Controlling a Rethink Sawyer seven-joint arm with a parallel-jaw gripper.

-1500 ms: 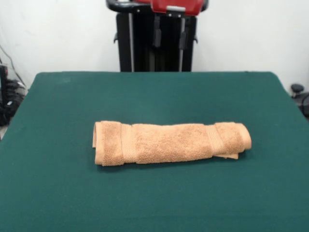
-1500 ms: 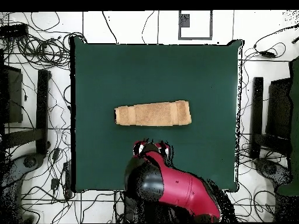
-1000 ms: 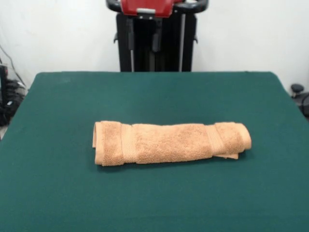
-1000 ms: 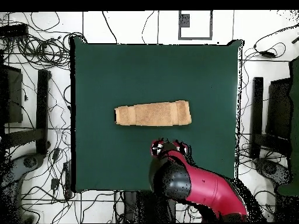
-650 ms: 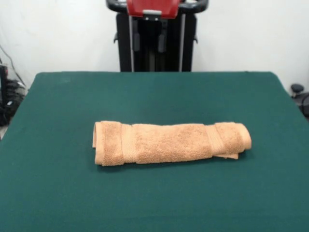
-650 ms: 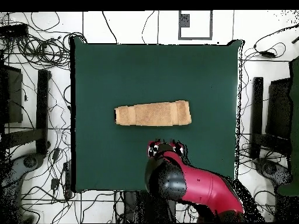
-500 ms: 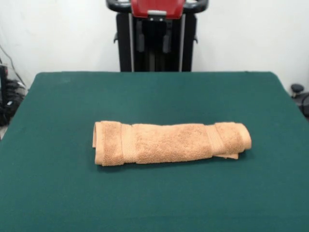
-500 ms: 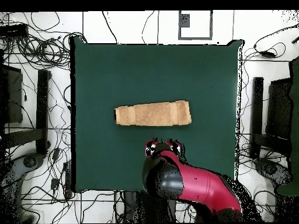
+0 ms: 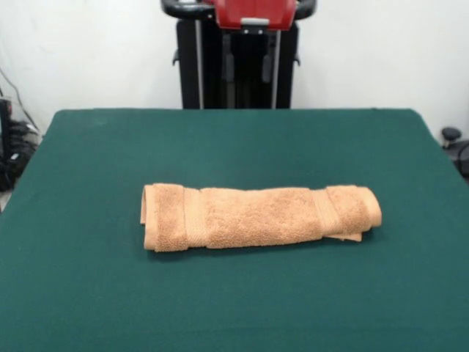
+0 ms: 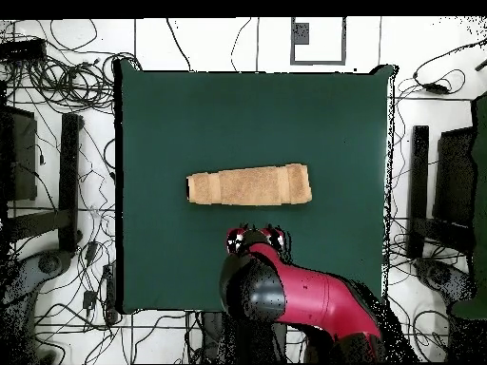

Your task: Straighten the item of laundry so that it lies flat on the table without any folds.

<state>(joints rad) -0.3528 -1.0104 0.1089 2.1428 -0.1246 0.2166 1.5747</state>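
The orange-tan towel [image 9: 260,216] lies folded into a long thick strip across the middle of the dark green table [image 9: 234,139], with woven bands near both ends and a lower layer sticking out at its right end. In the overhead view the towel [image 10: 249,184] sits at the centre of the table [image 10: 247,105]. My gripper [image 9: 248,67] hangs open and empty high over the table, between the towel and the far edge. In the overhead view the gripper [image 10: 255,235] is just on the base side of the towel, not touching it.
The black pedestal [image 9: 238,88] stands behind the table's far edge. Cables [image 10: 67,76] and stands [image 10: 428,200] lie on the floor around the table. The table's green top extends wide on all sides of the towel.
The gripper swung sideways above the table and has drifted part of the way back. The towel has not moved.
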